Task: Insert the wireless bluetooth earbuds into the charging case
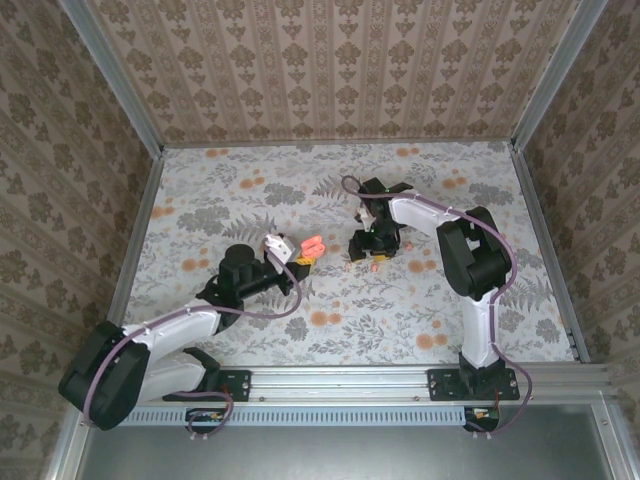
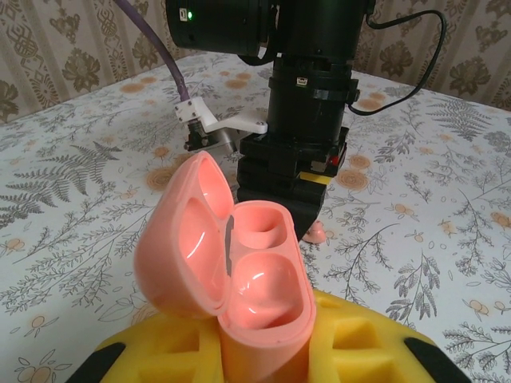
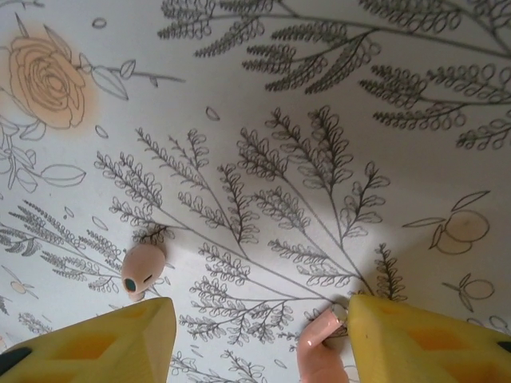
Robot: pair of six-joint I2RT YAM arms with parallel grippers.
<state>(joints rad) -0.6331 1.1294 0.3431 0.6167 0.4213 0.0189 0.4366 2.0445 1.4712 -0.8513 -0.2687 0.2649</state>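
One pincer, the left pincer (image 2: 263, 355), is pressed tight on the charging case (image 2: 255, 271). Its yellow fingers (image 2: 367, 343) hug the bottom of the case from both sides. The case is pink and stands up between them, off the counter (image 2: 447, 199). Its lid (image 2: 188, 231) is flipped open to one side. Inside are two little round holes, and both are bare.

From above, the case sits near the middle of the counter, and the right arm's tip is close beside it.

The right pincer (image 3: 259, 319) points down at the counter and its two yellow fingers are spread apart. It is not pinching anything. Between the fingers you can see the counter's leaf drawings.

The two wireless bluetooth earbuds are lying on the counter under the right pincer. One earbud (image 3: 144, 270) rests just past the tip of one yellow finger, with a small dark dot on its end. It is very near that finger, but I cannot tell if they touch. The other earbud (image 3: 319, 355) lies right up against the inner side of the other yellow finger (image 3: 423, 343).

From the left wrist camera, one small pink earbud peeks out on the counter just below the black body of the right pincer.

A pale orange flower print (image 3: 48, 80) is well away from both earbuds.
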